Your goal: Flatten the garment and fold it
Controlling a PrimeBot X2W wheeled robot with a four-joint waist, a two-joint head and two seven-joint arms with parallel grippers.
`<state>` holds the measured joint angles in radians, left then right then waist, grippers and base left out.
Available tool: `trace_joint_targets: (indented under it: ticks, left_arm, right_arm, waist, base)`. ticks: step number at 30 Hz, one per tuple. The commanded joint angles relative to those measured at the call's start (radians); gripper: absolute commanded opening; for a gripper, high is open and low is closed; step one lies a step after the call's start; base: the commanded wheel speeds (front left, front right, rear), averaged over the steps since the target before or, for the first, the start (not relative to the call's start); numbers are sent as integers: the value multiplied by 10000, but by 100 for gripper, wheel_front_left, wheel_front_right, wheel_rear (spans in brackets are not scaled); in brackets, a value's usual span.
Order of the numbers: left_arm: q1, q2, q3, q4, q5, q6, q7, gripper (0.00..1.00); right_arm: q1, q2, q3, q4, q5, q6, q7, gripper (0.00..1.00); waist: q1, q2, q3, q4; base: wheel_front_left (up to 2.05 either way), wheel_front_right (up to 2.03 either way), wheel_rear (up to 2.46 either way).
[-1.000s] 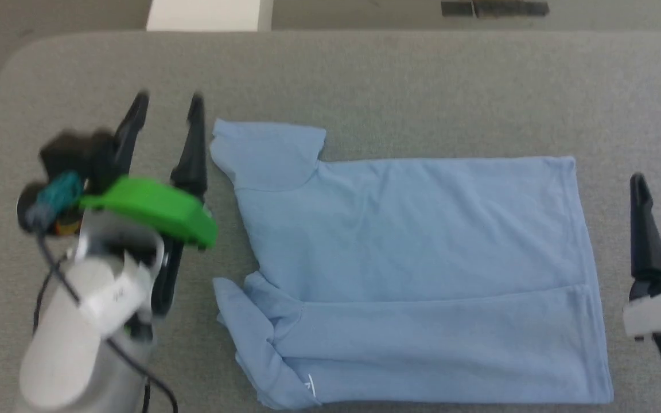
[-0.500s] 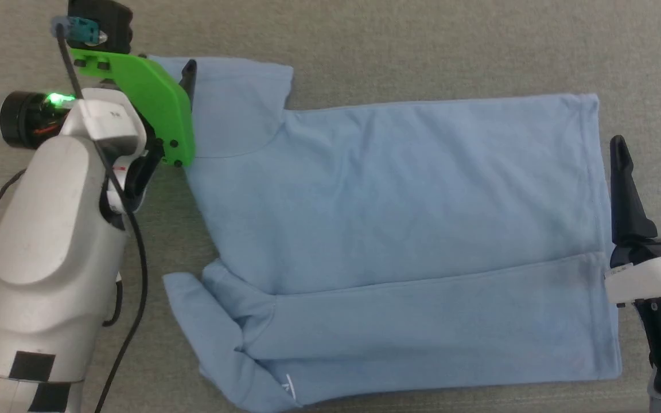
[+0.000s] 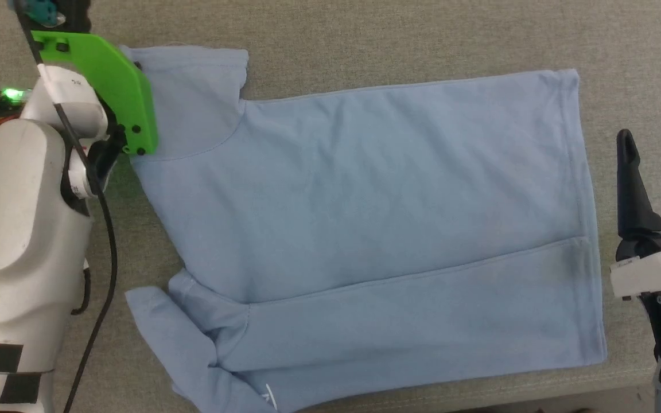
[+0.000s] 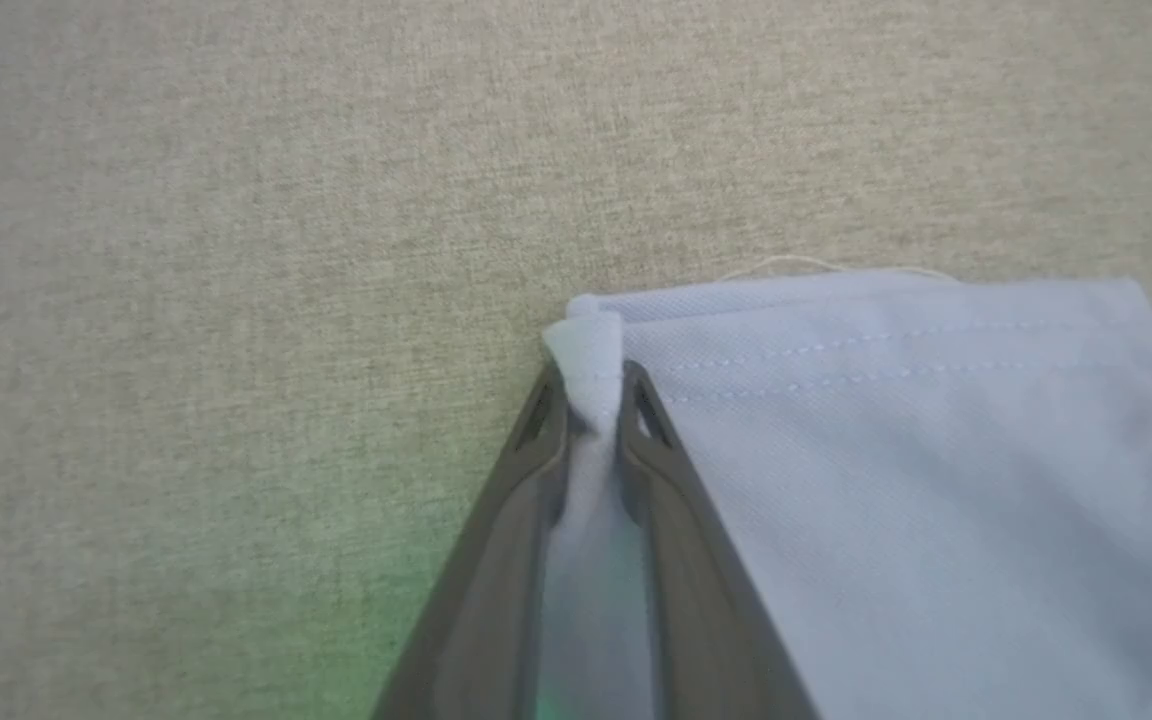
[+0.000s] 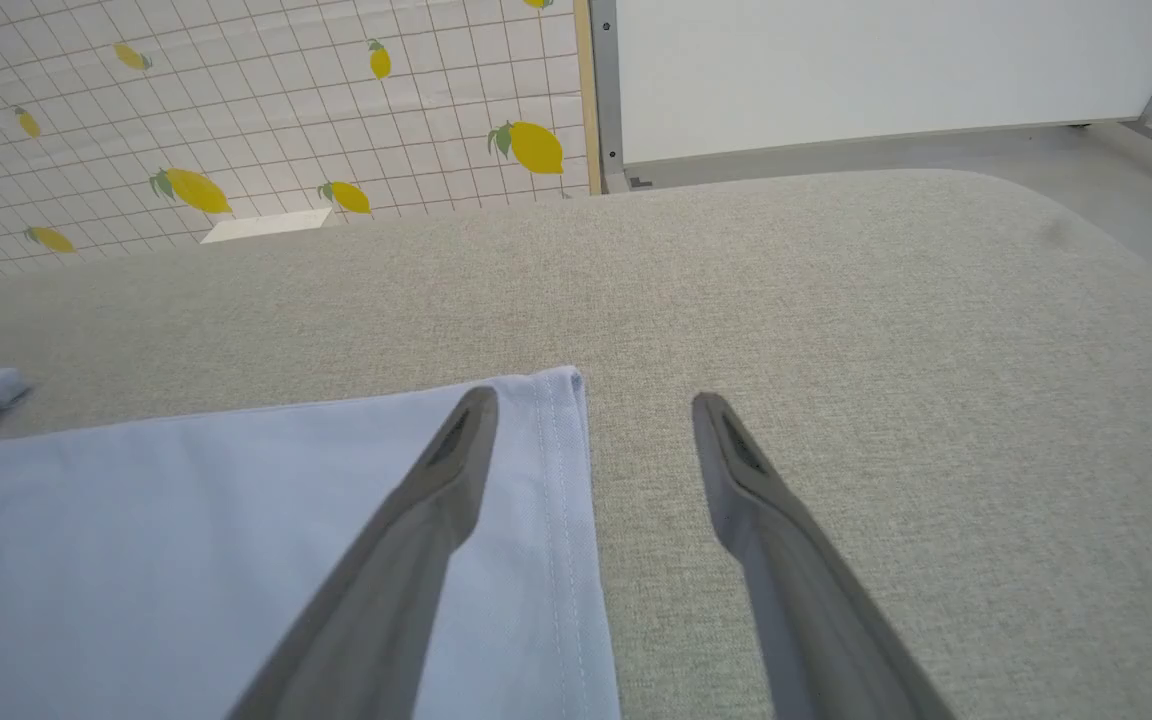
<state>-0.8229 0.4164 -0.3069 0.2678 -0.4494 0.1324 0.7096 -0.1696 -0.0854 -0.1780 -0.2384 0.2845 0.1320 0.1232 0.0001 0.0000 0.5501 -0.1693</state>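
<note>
One light blue, soft short-sleeved shirt [image 3: 365, 201] lies flat on the grey fabric worktop [image 3: 422, 34]. Of two grippers, the left gripper [image 4: 591, 395] pinches a sleeve's hem corner [image 4: 586, 340]; the right gripper [image 3: 651, 137] stands wide open, empty, beside the bottom hem [image 3: 586, 218].

The garment [image 3: 365, 218] is plain light blue with matching stitching and a small white mark [image 3: 270, 396] at its near left corner. The table cover [image 3: 365, 28] is a greyish-beige weave. The left arm [image 3: 15, 218] is pale grey with black-and-white checker squares [image 3: 3, 373], a bright green bracket [image 3: 107, 86] and a black cable [image 3: 104, 241]. The right gripper [image 3: 651, 137] has black fingers [image 3: 632, 189]. Beyond the table, a white grid-lined wall [image 5: 236, 80] carries yellow lemons with green leaves.
</note>
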Motion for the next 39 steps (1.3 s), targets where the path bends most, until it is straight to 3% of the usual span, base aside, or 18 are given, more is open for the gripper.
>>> trace_joint_targets:
  ticks: [1, 10, 14, 20, 25, 33, 34, 35, 36, 39]
  left_arm:
    - [294, -20, -101, 187, -158, -48, 149, 0]
    - [387, -289, -24, 180, -411, -234, -695, 0]
    - [367, -526, -102, 153, -544, -373, -966, 0]
    - [304, -899, -298, 231, -644, -499, -1256, 0]
    - [242, -1087, -409, 393, -679, -529, -1400, 0]
    - [-22, -1299, -558, 504, -703, -567, -1515, 0]
    - [-57, -1316, -564, 528, -708, -571, -1542, 0]
    - [-90, -1327, -553, 535, -709, -569, -1602, 0]
    - [-137, -1335, -527, 541, -704, -562, -1710, 0]
    - [-239, -1315, -482, 587, -657, -579, -2021, 0]
  right_arm:
    - [-237, -51, -4, -10, 76, -13, 45, 100]
    - [-1108, -834, 408, -25, 505, -13, 760, 100]
    - [-1962, -1614, 541, 880, 602, -13, 2269, 100]
    - [-3056, -2112, 530, 2595, 500, -13, 4168, 100]
    - [-3534, -2235, 614, 3616, 478, -13, 4899, 100]
    - [-4084, -2384, 607, 4358, 409, -13, 5200, 100]
    - [-4138, -2384, 587, 4430, 421, -13, 5265, 86]
    - [-4187, -2373, 531, 4475, 415, -13, 5280, 25]
    - [-4246, -2368, 495, 4512, 383, -13, 5299, 0]
    - [-4368, -2299, 397, 4520, 384, -13, 5257, 0]
  waist:
    - [-1, 0, -60, 48]
    - [-1, 0, -514, 367]
    - [-1, 0, -604, 641]
    - [-1, 0, -561, 1054]
    - [-1, 0, -481, 1295]
    - [-1, 0, -182, 1590]
    - [-1, 0, -160, 1606]
    - [-1, 0, -143, 1614]
    - [-1, 0, -132, 1618]
    - [-1, 0, -179, 1609]
  base:
    - [0, 0, 0]
    - [0, 0, 0]
    - [0, 0, 0]
    - [0, 0, 0]
    - [0, 0, 0]
    - [0, 0, 0]
    - [0, 0, 0]
    - [0, 0, 0]
    - [0, 0, 0]
    - [0, 0, 0]
